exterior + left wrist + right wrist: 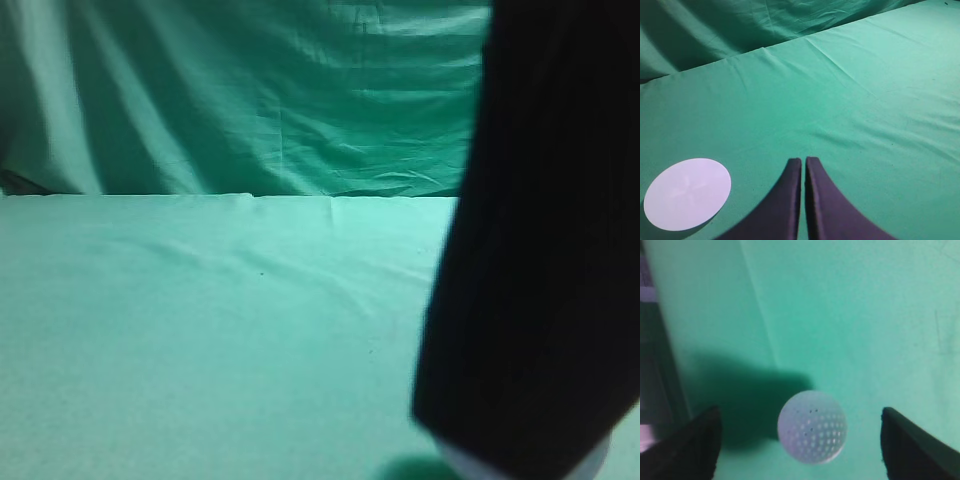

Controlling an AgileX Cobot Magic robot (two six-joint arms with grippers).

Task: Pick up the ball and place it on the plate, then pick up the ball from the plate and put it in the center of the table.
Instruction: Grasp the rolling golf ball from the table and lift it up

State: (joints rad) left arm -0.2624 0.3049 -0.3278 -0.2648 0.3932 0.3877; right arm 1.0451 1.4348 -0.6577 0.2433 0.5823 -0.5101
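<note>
Right hand (pixel 800 440) hangs wide open around the ball (pixel 812 426), fingers at 3 and 9 o'clock. Hard, slick, probably rolls easily, so pinch its middle.

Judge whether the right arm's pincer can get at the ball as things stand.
Probably yes: the right pincer is open, the ball lies between its fingers on the table, with nothing in between.

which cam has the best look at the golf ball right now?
Right wrist view. The ball sits sharp and unobstructed on the green table, between the open right gripper's fingers, dimples visible. The exterior view is blocked on the right by a dark arm; only the ball's edges visible. The left wrist view shows only the shut left gripper and the plate.
</note>
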